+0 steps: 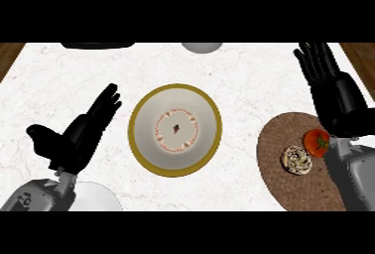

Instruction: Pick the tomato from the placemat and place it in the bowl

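In the head view the white marble counter (66,84) is lying open across the upper left, from nine to twelve o'clock, with wood showing at both top corners; a wide bare strip is running between the bowl (175,130) at centre and the round brown placemat (293,183) at four o'clock, the two sitting well apart. The bowl, gold-rimmed with a patterned white inside, is holding nothing but its pattern; the tomato (316,142) is resting on the placemat's upper right part, just beside a speckled round item (297,159) that is hard to identify. The right forearm (355,173) is covering the placemat's right edge and touching or overlapping the tomato's side; a dark shape (97,45) and a pale round object (202,47) are being cut off at twelve o'clock, and a pale disc (99,198) at seven o'clock is sitting partly behind the left arm. The left hand (77,136) is hovering at eight o'clock, fingers straight and together, thumb spread; the right hand (330,89) is standing at two o'clock beyond the tomato, fingers extended, holding nothing.
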